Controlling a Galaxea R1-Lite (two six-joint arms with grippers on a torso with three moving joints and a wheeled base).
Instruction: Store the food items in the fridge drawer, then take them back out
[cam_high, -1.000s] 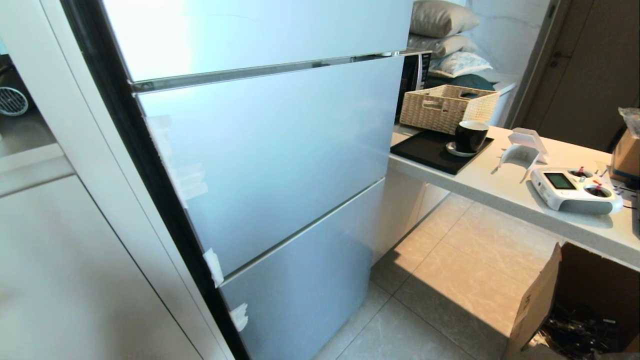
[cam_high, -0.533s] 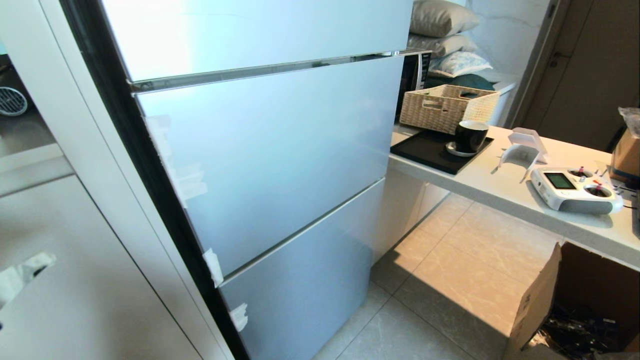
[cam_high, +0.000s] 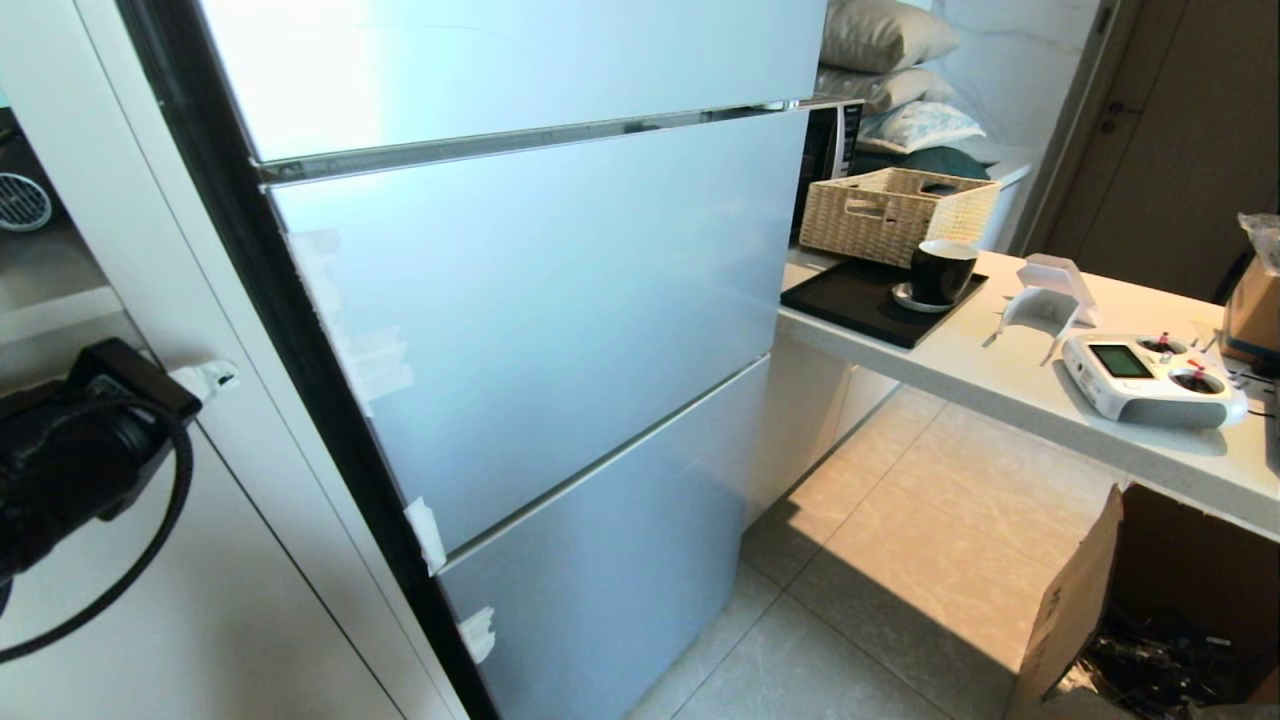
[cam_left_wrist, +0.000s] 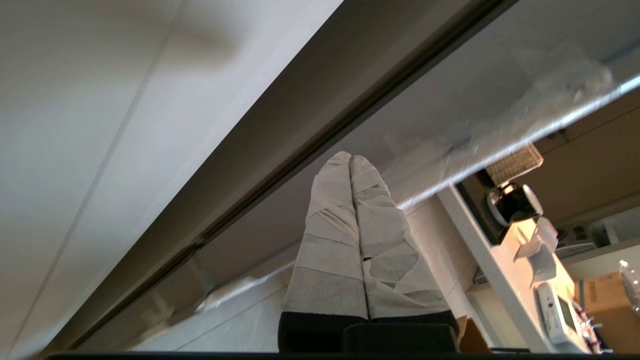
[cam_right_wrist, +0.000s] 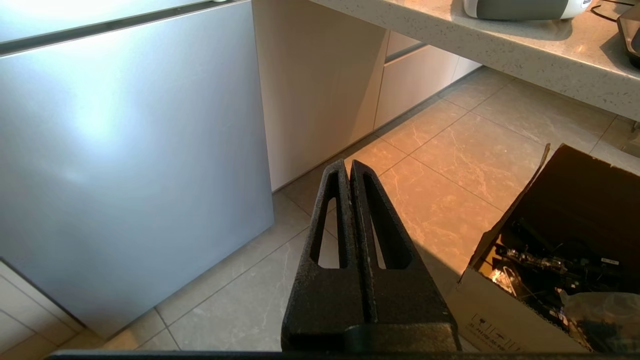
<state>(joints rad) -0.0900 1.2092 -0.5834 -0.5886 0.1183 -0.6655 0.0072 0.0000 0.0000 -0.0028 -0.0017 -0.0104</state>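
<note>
Closed silver-blue fridge doors (cam_high: 540, 300) leave open tiled floor (cam_high: 900, 570) rightward; tape-wrapped left gripper (cam_left_wrist: 351, 161), fingers together, empty, near the dark door edge (cam_high: 260, 300); black right gripper (cam_right_wrist: 349, 167) pressed together over floor

My left arm (cam_high: 70, 470) has come up into the head view: a second ago it was out of sight, half a second ago only my taped fingertips showed at the left edge, lower down. Now the black wrist and its looping cable fill that edge, and my left gripper (cam_high: 215, 379), fingers pressed together, points at the dark edge (cam_high: 250, 260) of the fridge.
</note>
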